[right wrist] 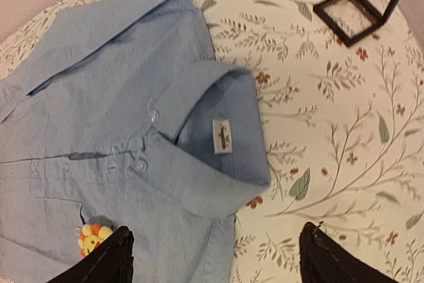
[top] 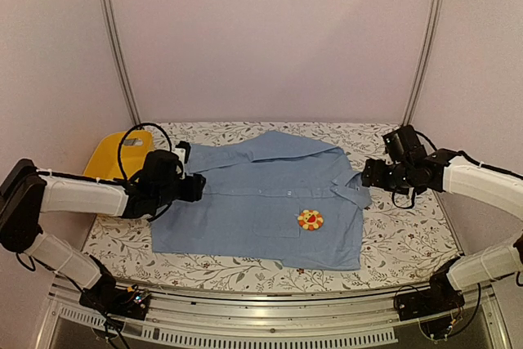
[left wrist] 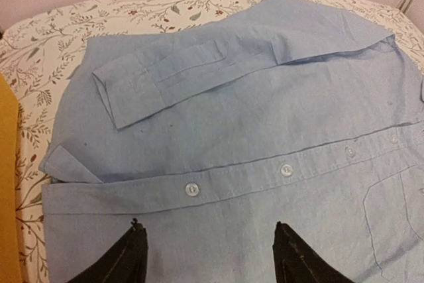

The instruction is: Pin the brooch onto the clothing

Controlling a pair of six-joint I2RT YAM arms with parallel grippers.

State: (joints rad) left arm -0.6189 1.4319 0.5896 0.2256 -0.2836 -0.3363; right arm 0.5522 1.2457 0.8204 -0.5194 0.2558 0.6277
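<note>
The clothing, a light blue long-sleeved shirt [top: 270, 194], lies flat across the middle of the table, its collar toward the right. The brooch [top: 310, 219], a small yellow-orange flower with a red centre, sits on the shirt's front by the chest pocket, with nothing gripping it. It also peeks out beside the left finger in the right wrist view [right wrist: 93, 238]. My left gripper [left wrist: 207, 225] hovers open over the shirt [left wrist: 265, 117] just below the button placket, empty. Open and empty as well, my right gripper [right wrist: 218, 228] hangs above the collar edge of the shirt [right wrist: 99, 97].
A yellow plastic basket [top: 118, 157] stands at the back left, just beyond the left arm. A small black square frame [right wrist: 358, 3] rests on the floral tablecloth past the collar. Bare cloth [top: 409, 234] shows right of the shirt.
</note>
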